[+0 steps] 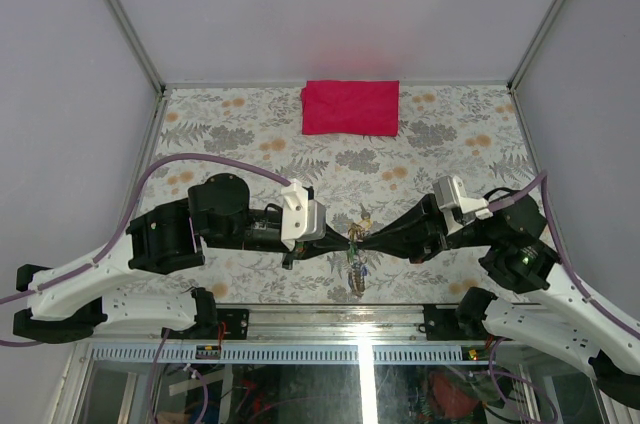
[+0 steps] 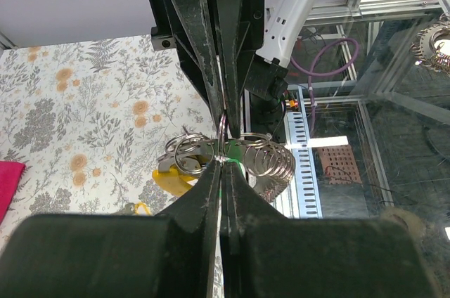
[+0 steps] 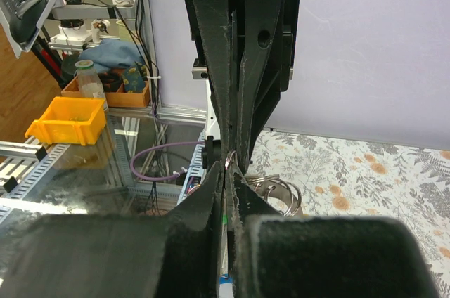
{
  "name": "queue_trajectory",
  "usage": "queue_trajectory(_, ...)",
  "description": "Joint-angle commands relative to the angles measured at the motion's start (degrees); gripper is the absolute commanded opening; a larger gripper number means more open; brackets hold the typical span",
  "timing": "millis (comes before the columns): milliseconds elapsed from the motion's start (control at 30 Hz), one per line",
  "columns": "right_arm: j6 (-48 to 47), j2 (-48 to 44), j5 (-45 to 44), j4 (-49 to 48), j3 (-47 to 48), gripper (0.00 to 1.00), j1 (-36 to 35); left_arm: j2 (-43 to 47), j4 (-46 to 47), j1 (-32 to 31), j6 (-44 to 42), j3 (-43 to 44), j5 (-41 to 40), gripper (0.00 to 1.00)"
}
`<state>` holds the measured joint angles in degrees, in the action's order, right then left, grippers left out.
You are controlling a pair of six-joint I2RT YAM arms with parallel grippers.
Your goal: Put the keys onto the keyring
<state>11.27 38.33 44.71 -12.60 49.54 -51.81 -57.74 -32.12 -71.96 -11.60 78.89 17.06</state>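
Note:
Both grippers meet tip to tip above the near middle of the table. My left gripper (image 1: 345, 237) (image 2: 223, 162) is shut on the thin silvery keyring (image 2: 222, 126), which stands edge-on between the two sets of fingers. My right gripper (image 1: 371, 236) (image 3: 231, 171) is shut on the same keyring (image 3: 230, 160) from the opposite side. The keys (image 1: 357, 270) hang in a bunch below the grip, on several small split rings (image 2: 271, 159) (image 3: 279, 190). A yellow tag (image 2: 169, 178) and a green tag (image 2: 245, 149) show behind my left fingertips. How many keys sit on the ring is hidden.
A red cloth (image 1: 350, 107) lies flat at the far middle of the flower-patterned table (image 1: 240, 134). White walls enclose the far and side edges. A metal rail (image 1: 330, 316) runs along the near edge between the arm bases.

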Motion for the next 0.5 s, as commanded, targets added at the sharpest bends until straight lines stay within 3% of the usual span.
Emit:
queue_trajectory(0, 1.2, -0.3, 0.2, -9.7, 0.9, 0.00, 0.1, -0.4, 0.3, -0.2, 0.7, -0.4, 0.6, 0.00)
queue_trajectory(300, -0.5, -0.6, -1.2, -8.2, 0.0, 0.00, 0.1, 1.5, 3.6, -0.2, 1.4, -1.8, 1.9, 0.00)
queue_trajectory(467, 0.4, -0.7, -0.3, -9.2, 0.1, 0.00, 0.1, 3.2, 7.4, -0.1, 2.8, -3.7, 1.9, 0.09)
